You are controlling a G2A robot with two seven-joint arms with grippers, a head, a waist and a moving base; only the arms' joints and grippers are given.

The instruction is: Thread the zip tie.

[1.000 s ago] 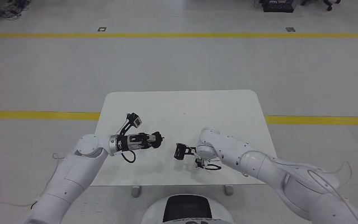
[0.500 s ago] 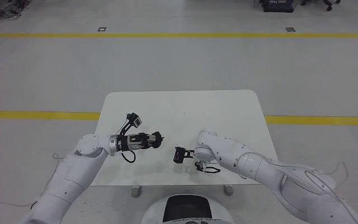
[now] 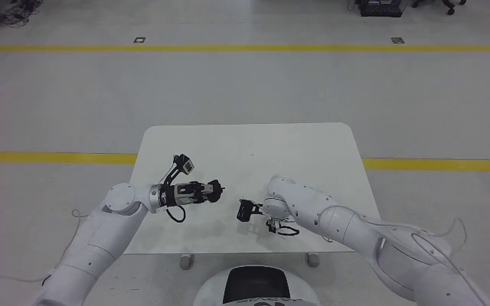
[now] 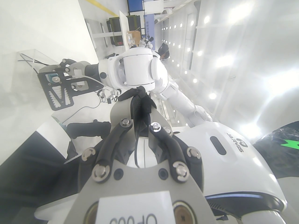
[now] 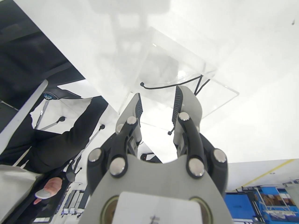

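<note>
Left gripper (image 4: 139, 94) fingers are pinched shut on a thin black strip running back between them, pretty sure that's the zip tie (image 4: 137, 145). Right gripper (image 5: 157, 99) fingers are partly open, with a spare tie (image 5: 161, 86) in the clear tray (image 5: 210, 94) just past their tips. I'd line tail and head up square before closing, no rushing

The top camera looks down on the table (image 3: 306, 153) from overhead. The left wrist camera, close-mounted, faces three o'clock; both show the right gripper (image 3: 243, 209). The right wrist camera faces down.
</note>
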